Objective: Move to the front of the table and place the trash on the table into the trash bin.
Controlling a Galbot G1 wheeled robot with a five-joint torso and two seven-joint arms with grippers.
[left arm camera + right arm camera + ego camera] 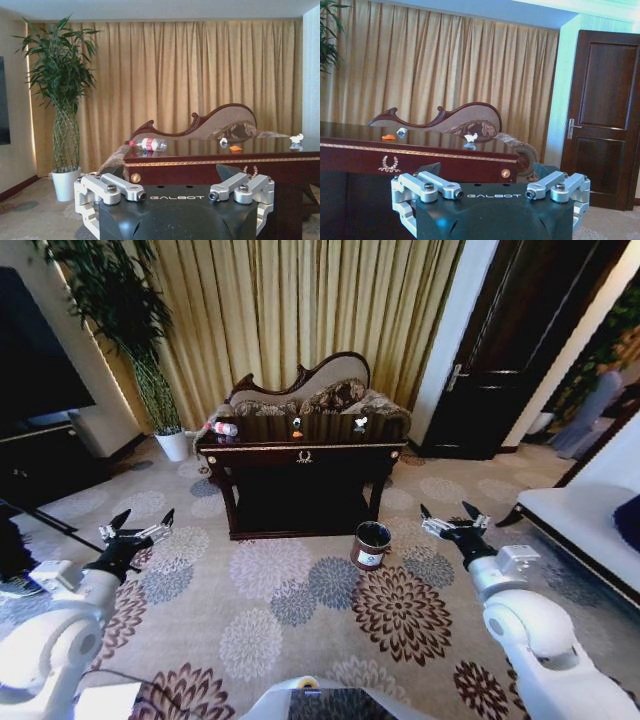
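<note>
You see bottle lying at table left end, orange scrap mid, white scrap twd right. Bin on carpet by front-right leg. L gripper & R gripper low, well short of table, both spread, empty.

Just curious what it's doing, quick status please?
Left tool and right tool open, empty, short of the table. Bottle and scraps on top. Trash bin on carpet, path clear.
</note>
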